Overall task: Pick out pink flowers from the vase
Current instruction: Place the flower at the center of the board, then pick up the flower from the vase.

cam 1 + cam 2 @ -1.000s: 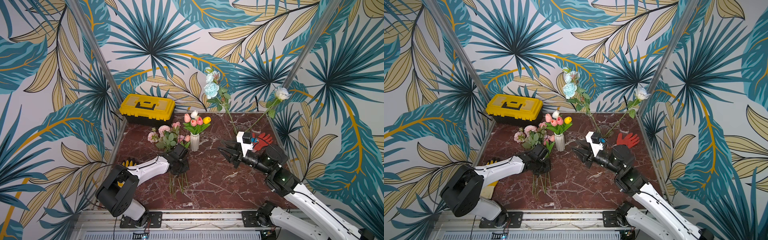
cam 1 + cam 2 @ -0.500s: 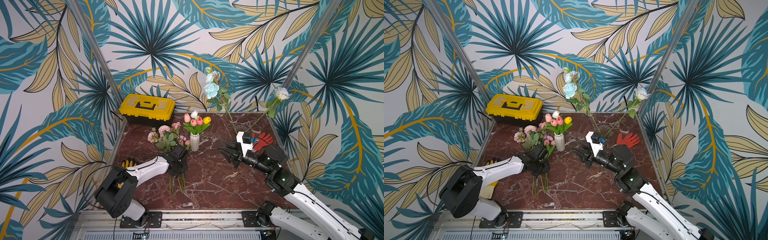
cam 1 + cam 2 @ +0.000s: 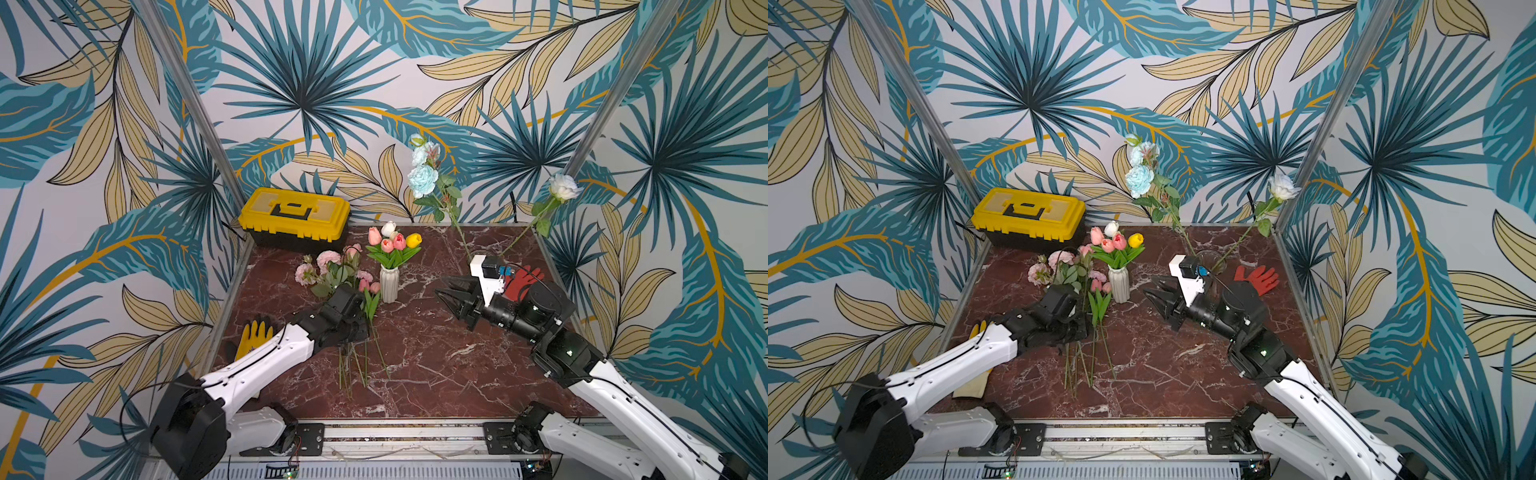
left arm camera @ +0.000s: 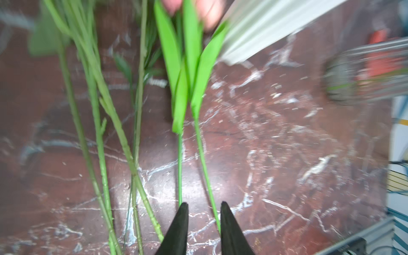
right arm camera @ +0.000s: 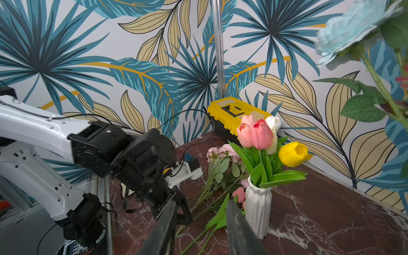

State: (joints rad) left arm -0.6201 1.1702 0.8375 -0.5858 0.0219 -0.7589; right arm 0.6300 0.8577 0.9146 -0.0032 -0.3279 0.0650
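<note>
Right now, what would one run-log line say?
left pincer: open above laid-out pink flowers | right pincer: open, empty | white vase: pink tulips inside

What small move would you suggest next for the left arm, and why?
Probably raise the left claw straight off the flowers lying on the table: its jaws stand apart, gripping nothing, and pink tulips stand in the white vase.

Both arms had white shells on long links and black cylindrical joints. A thin black cable (image 3: 249, 358) ran along the left arm (image 3: 270, 368), its shell dotted with small screw holes. The right arm (image 3: 623, 405) bore a white bracket (image 3: 484, 278) holding a black block. The left gripper (image 4: 203, 202) and right gripper (image 5: 202, 201) each had tapered black fingers (image 4: 176, 229).
</note>
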